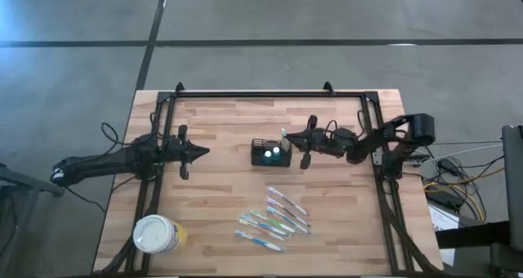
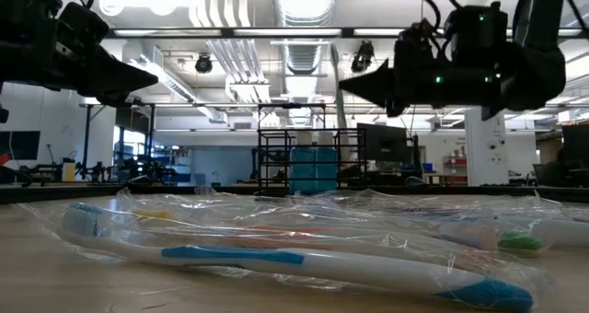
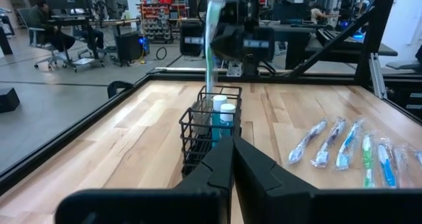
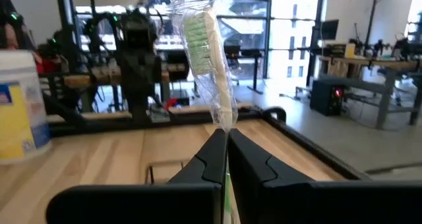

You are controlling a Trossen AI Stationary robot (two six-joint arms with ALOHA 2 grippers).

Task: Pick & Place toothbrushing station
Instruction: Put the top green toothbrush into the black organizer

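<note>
The black wire-mesh basket [image 1: 270, 153] stands on its base at the table's middle, with two white-capped blue tubes in it; it also shows in the left wrist view [image 3: 210, 128]. My right gripper [image 1: 289, 137] is just right of the basket, above its far right corner, shut on a plastic-wrapped toothbrush with green bristles [image 4: 201, 39]. The brush stands upright [image 3: 211, 46], and its lower end reaches the basket's top. My left gripper [image 1: 202, 153] is shut and empty, left of the basket, pointing at it. My right gripper pinches the wrapped toothbrush's handle just below the head [image 4: 226, 126] between its two fingers. The fingers are about level, come from the table's right and lie across the brush. The brush is upright, head up, hanging down toward the basket; whether its lower end is inside I cannot tell.
Several wrapped toothbrushes [image 1: 276, 218] lie on the near half of the table, right of the middle. A round yellowish tub with a white lid [image 1: 155, 233] stands at the near left corner. A black frame rail [image 1: 270, 93] runs around the table.
</note>
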